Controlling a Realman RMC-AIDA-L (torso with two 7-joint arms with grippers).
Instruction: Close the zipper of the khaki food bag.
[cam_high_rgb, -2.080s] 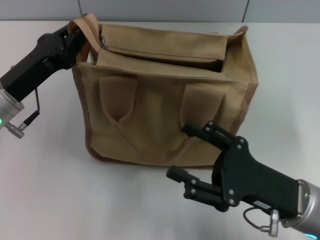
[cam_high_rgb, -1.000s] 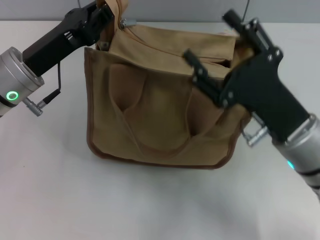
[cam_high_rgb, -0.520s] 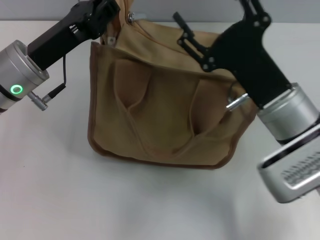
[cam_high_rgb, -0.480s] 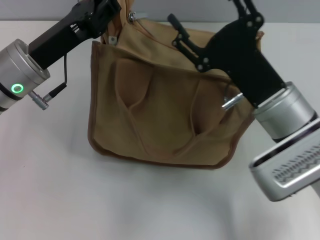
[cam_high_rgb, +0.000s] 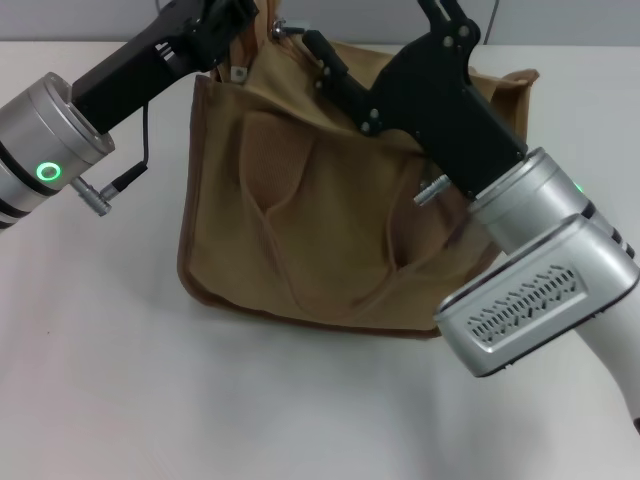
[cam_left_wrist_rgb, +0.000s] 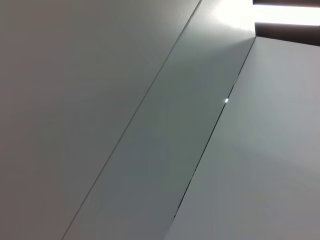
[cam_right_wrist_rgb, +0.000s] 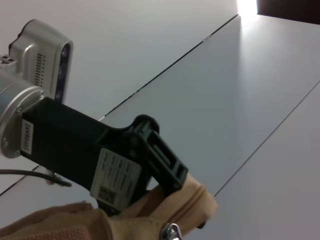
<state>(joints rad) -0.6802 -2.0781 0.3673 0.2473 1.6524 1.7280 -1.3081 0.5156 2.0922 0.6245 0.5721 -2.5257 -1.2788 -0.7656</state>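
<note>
The khaki food bag (cam_high_rgb: 320, 220) stands on the white table, one loop handle hanging down on the near side. My left gripper (cam_high_rgb: 232, 15) is shut on the bag's far-left top corner; it also shows in the right wrist view (cam_right_wrist_rgb: 160, 170), clamped on a tan fabric end (cam_right_wrist_rgb: 187, 200). My right gripper (cam_high_rgb: 378, 30) is open above the bag's top, near its middle. A small silver zipper pull (cam_high_rgb: 283, 27) shows between the grippers and in the right wrist view (cam_right_wrist_rgb: 172, 231). The zipper line is hidden behind my right arm.
The white table (cam_high_rgb: 120, 380) spreads to the left and in front of the bag. My right arm's silver forearm (cam_high_rgb: 530, 290) covers the bag's right side. The left wrist view shows only grey wall panels (cam_left_wrist_rgb: 150, 125).
My right gripper has swept left across the bag's top toward the left corner. My left gripper still holds the corner and has shifted slightly right.
</note>
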